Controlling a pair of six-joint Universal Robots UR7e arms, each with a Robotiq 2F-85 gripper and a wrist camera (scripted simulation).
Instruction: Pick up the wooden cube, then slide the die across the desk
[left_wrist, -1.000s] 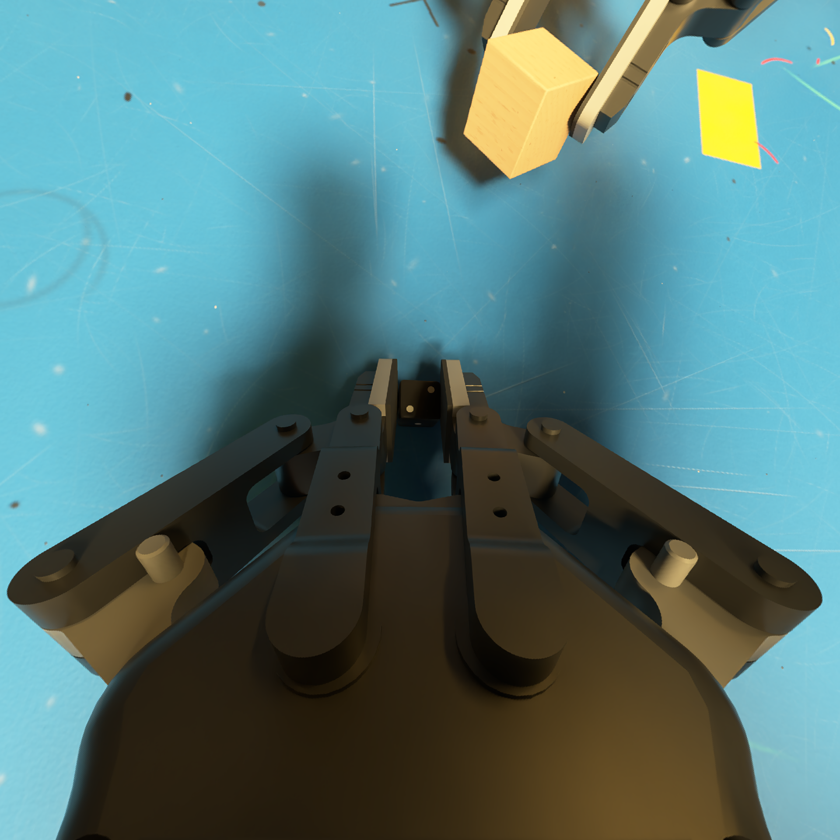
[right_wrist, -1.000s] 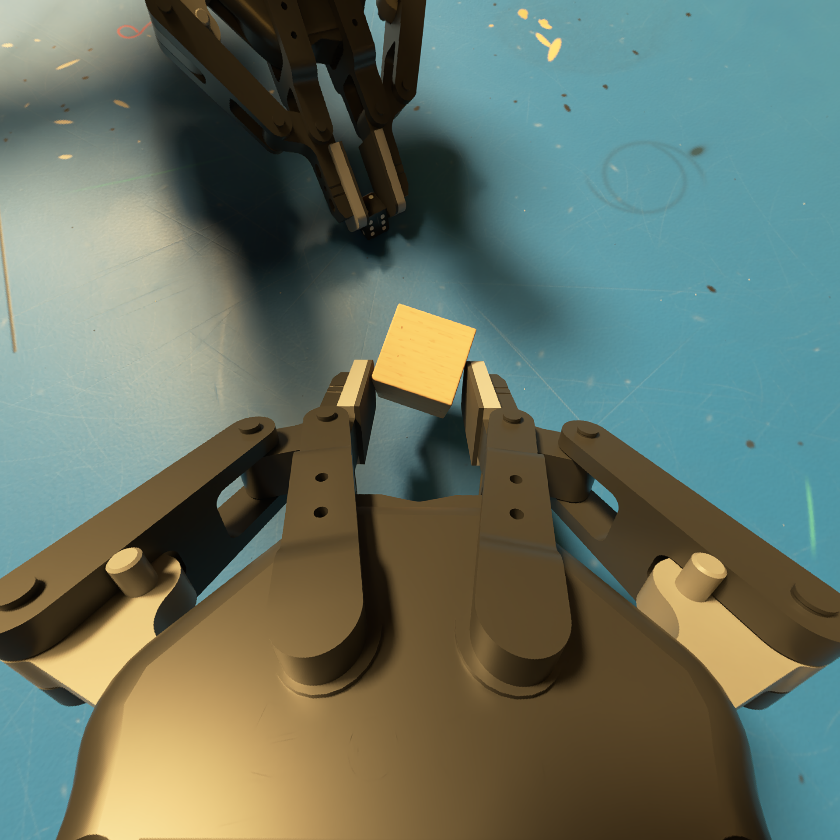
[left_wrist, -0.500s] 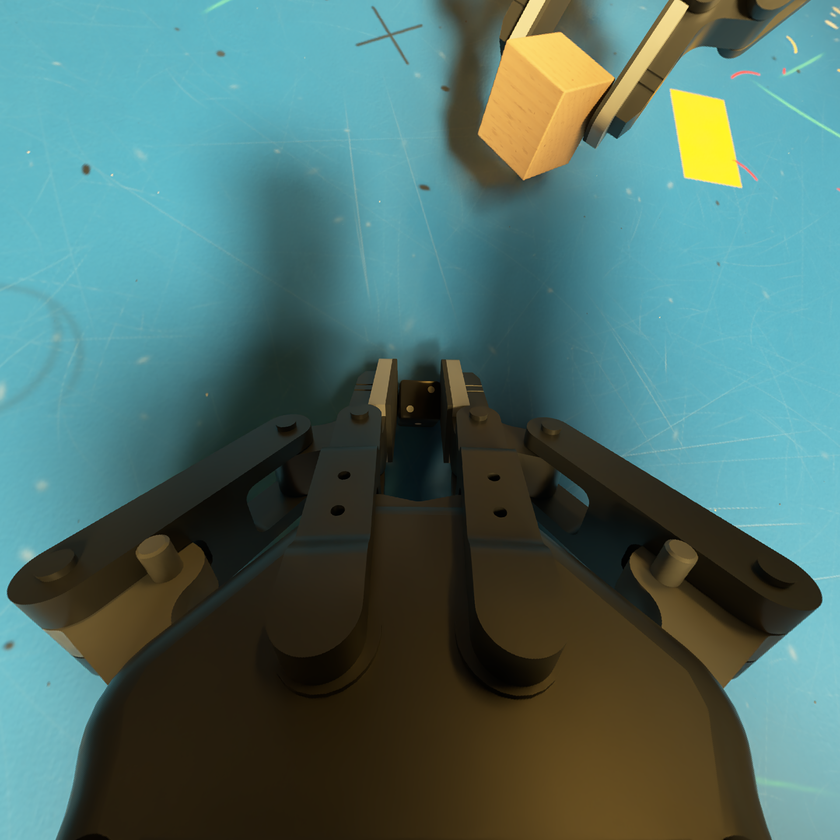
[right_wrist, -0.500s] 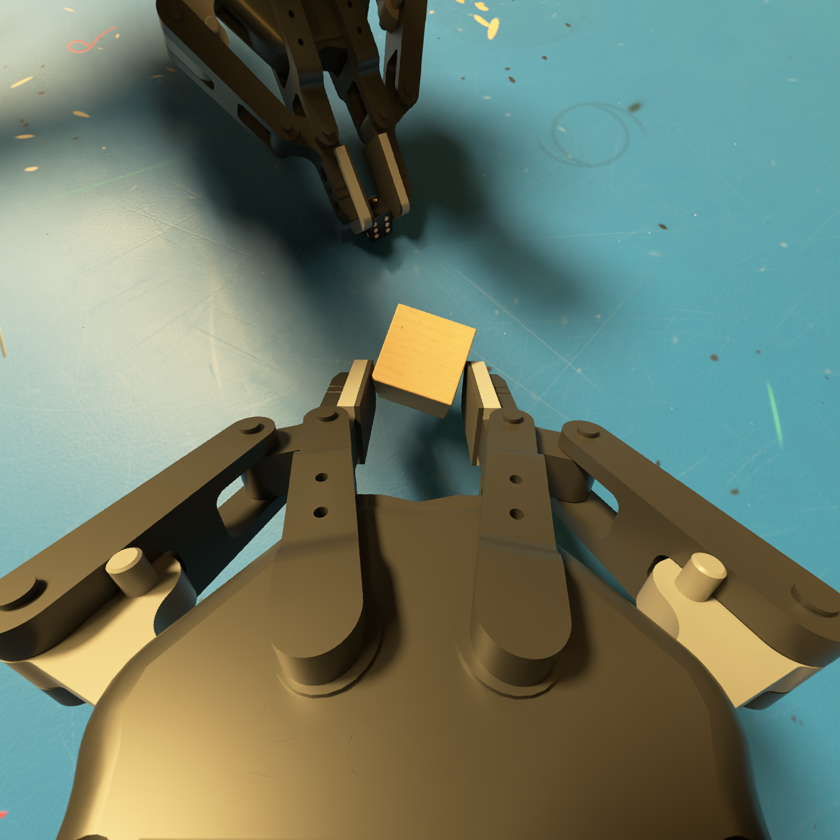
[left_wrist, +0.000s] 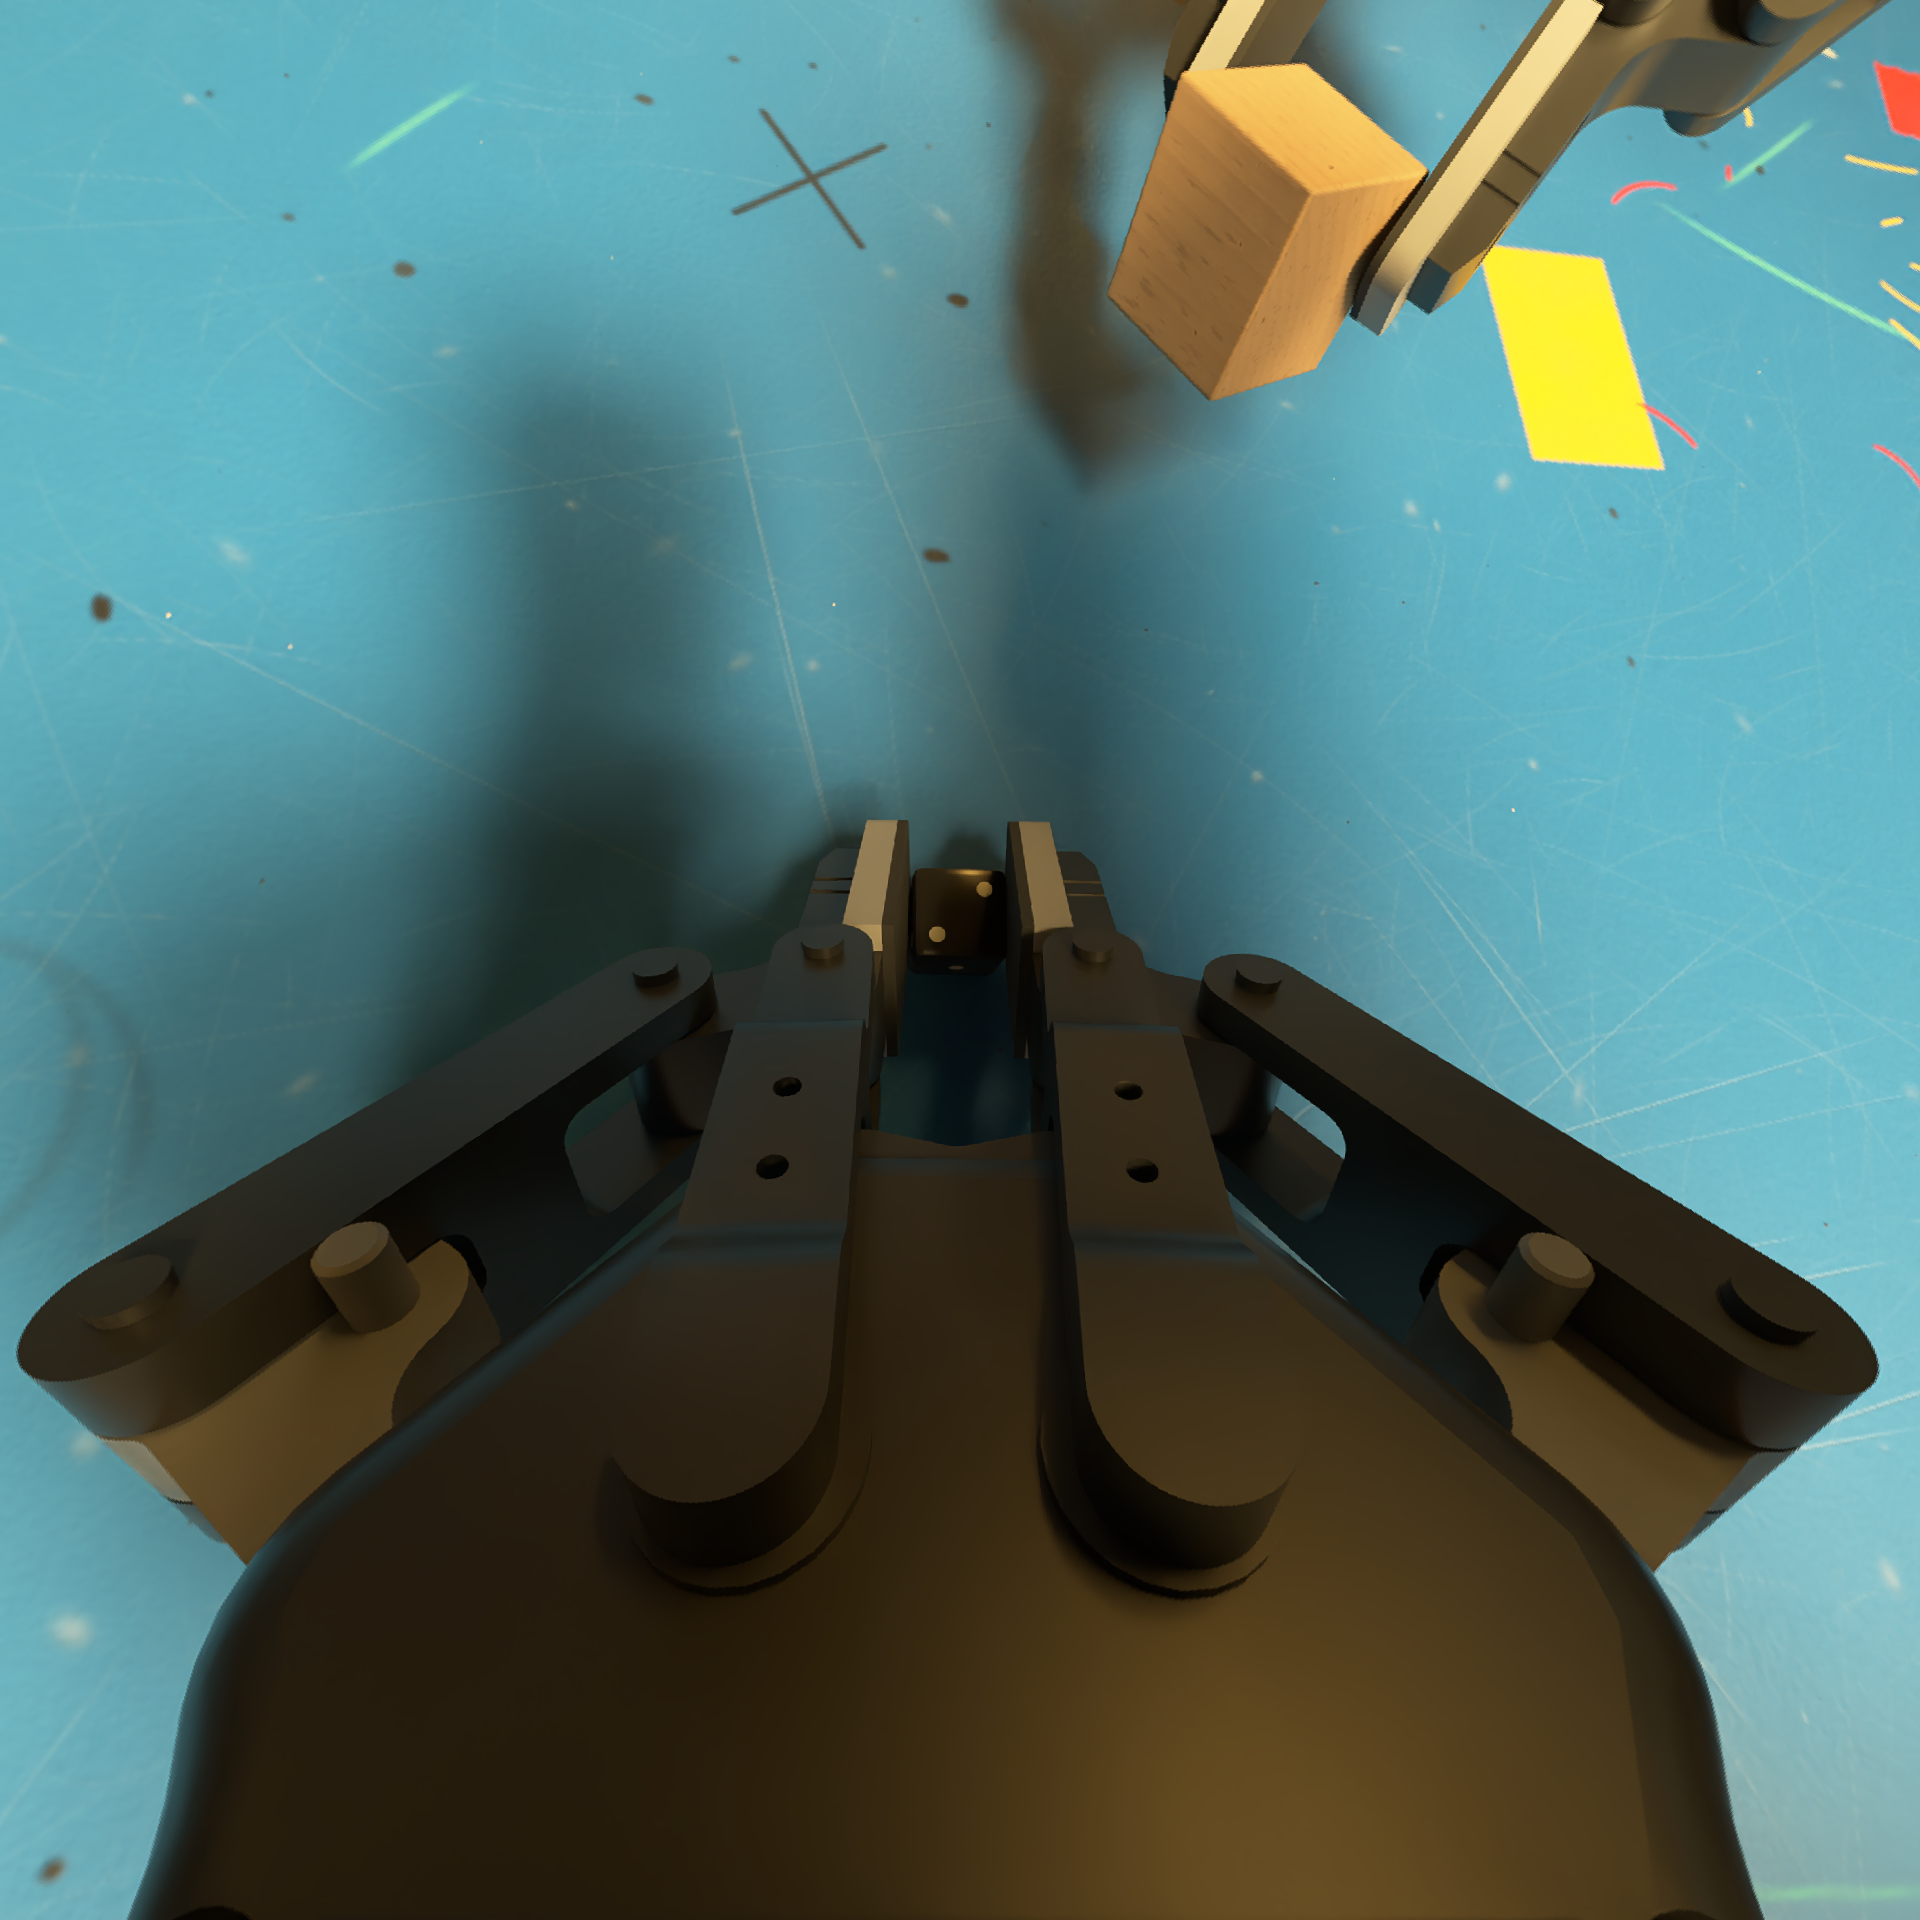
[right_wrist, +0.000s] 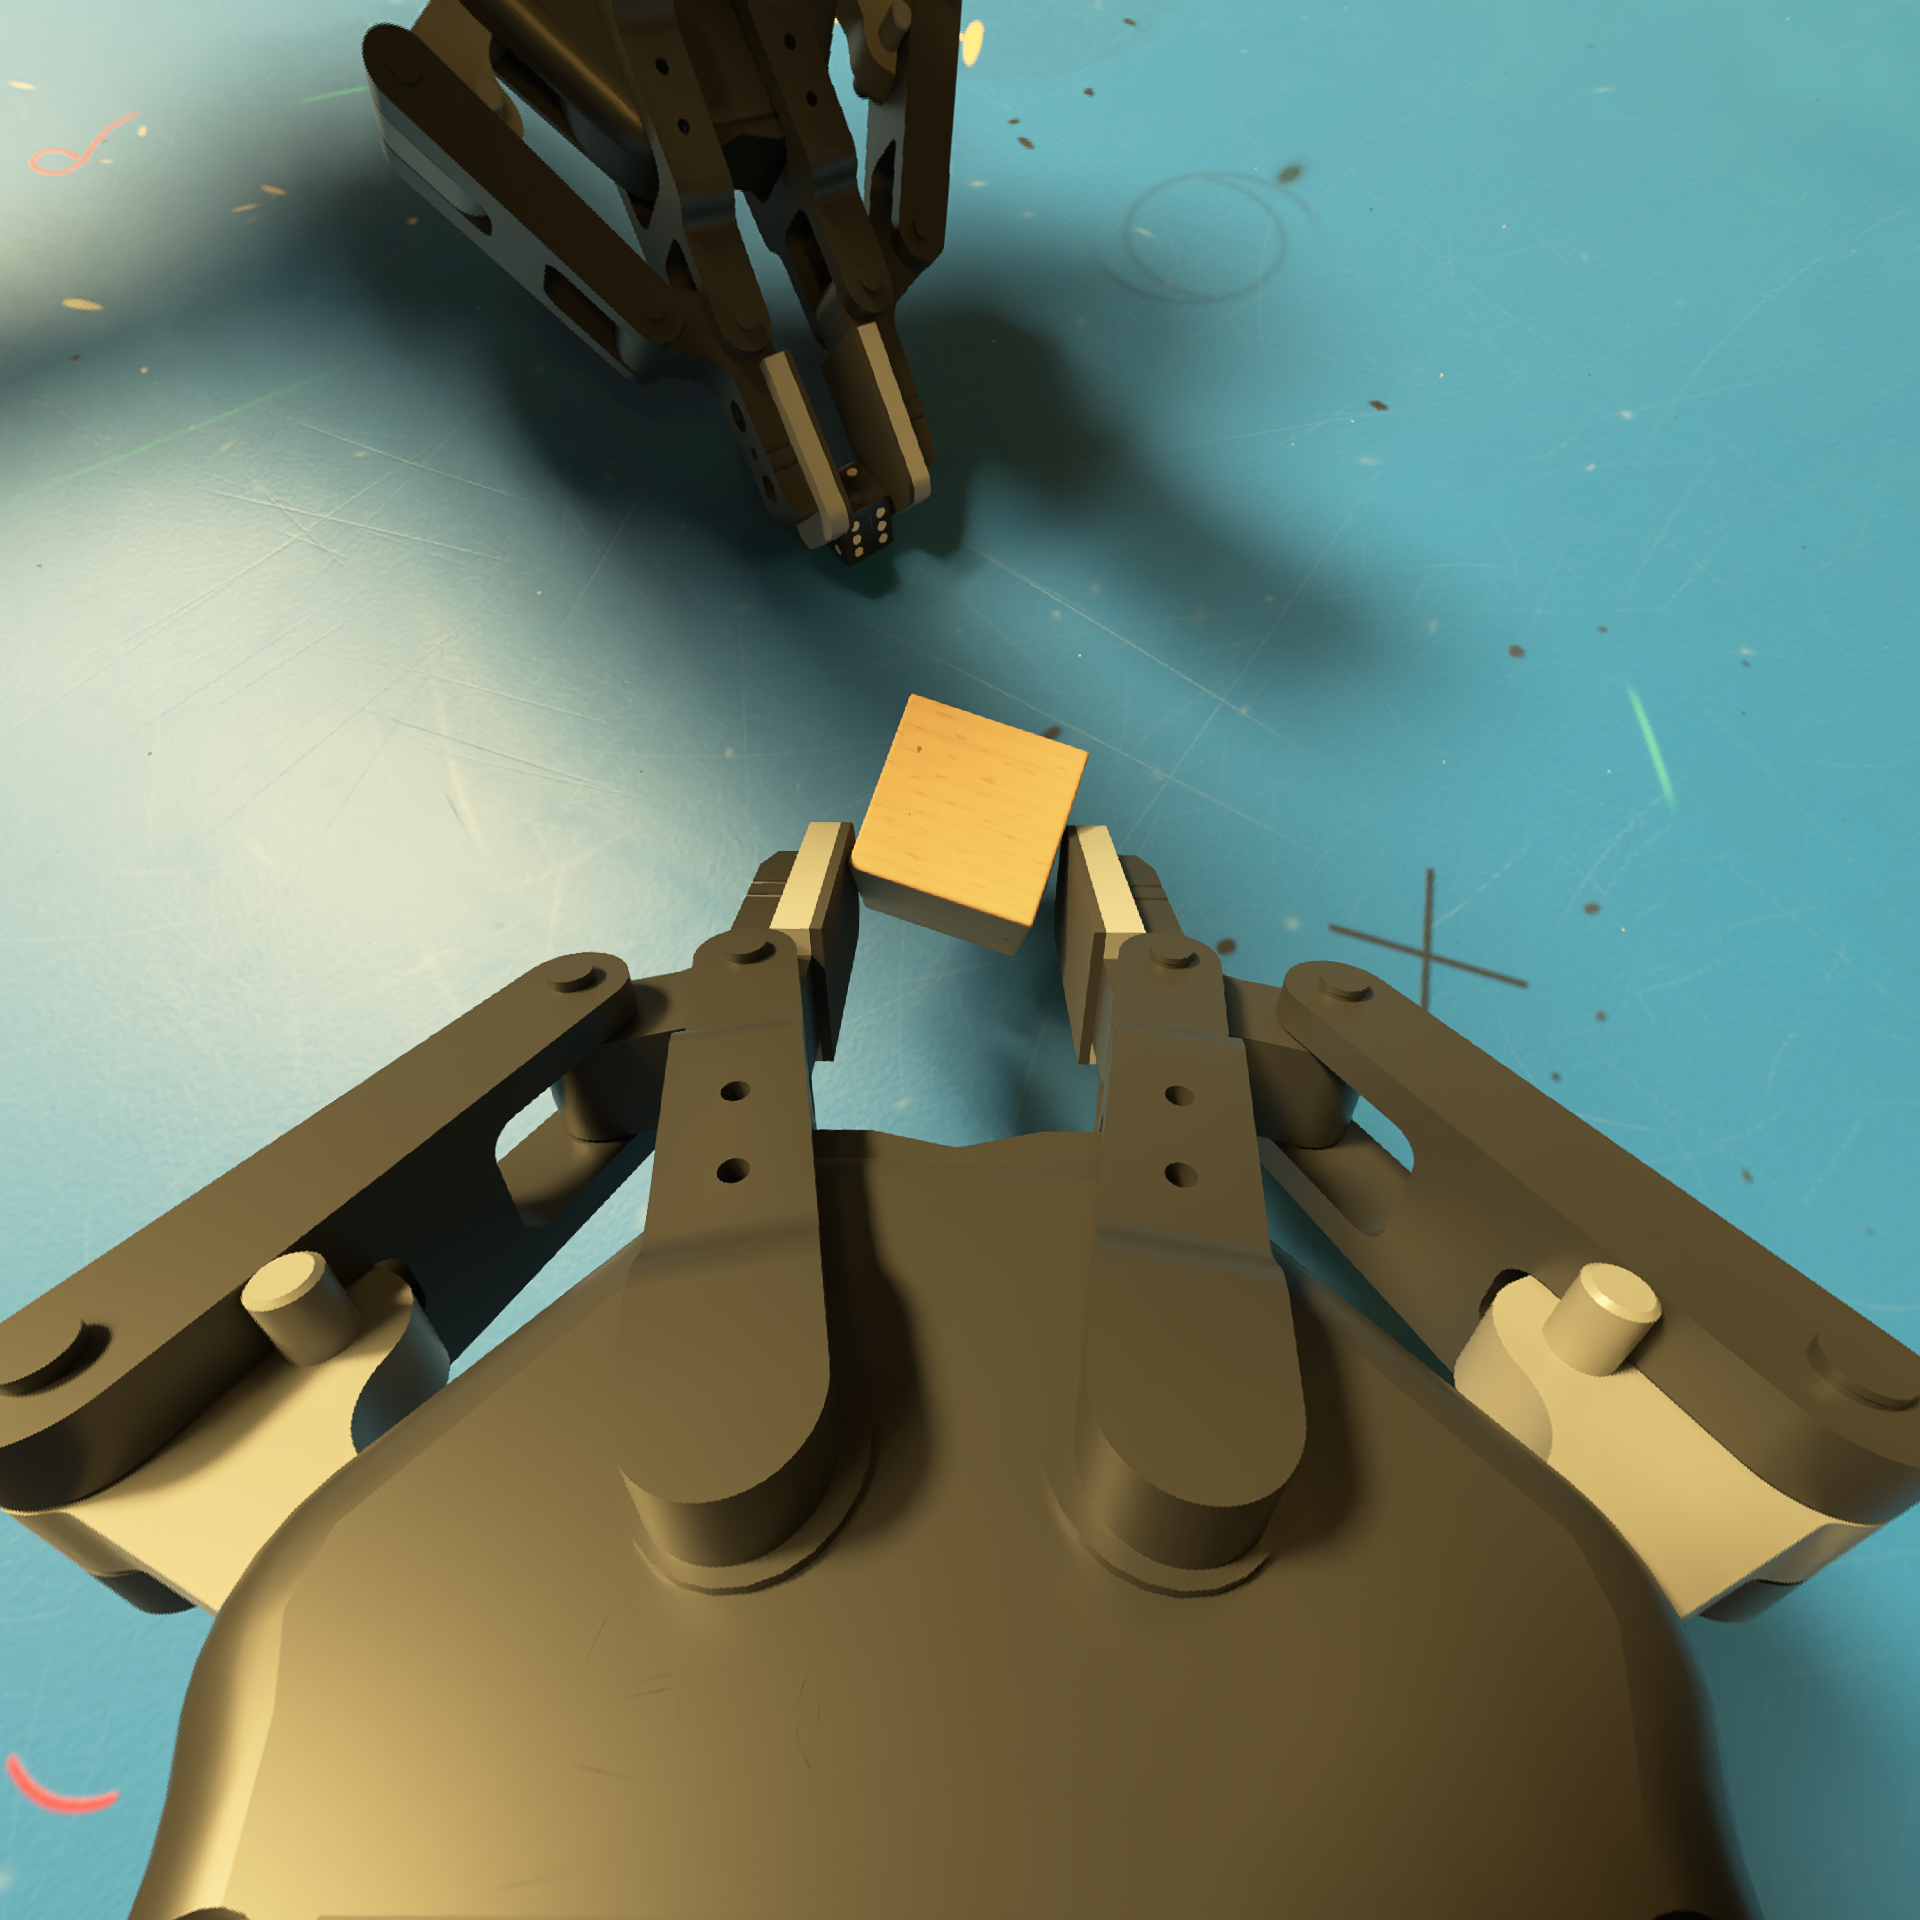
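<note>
We saw one wooden cube (right_wrist: 971, 810) pinched between the tips of the right claw (right_wrist: 961, 883), tilted and raised clear of the blue desk (right_wrist: 312, 790), its shadow falling on the surface beneath it. From the left wrist view the same cube (left_wrist: 1252, 223) hung at the top right, held by that claw (left_wrist: 1340, 187), just beside a yellow rectangle (left_wrist: 1569, 358) lying flat on the desk (left_wrist: 416, 520).

We counted one black die (left_wrist: 956, 920) with pale pips, clamped between the pads of the left claw (left_wrist: 956, 883), which was closed tight on it. In the right wrist view the die (right_wrist: 864, 532) sat at the very tips of that claw (right_wrist: 857, 499), low against the desk; we could not tell whether it touched the surface.

The cube and die were apart, with bare desk between them. Around both claws the scratched desk lay open on all sides we could see; no desk edge appeared in either view. One dark cross mark (left_wrist: 810, 179) and one faint ring (right_wrist: 1205, 234) marked the surface, amid scattered specks and coloured streaks.
</note>
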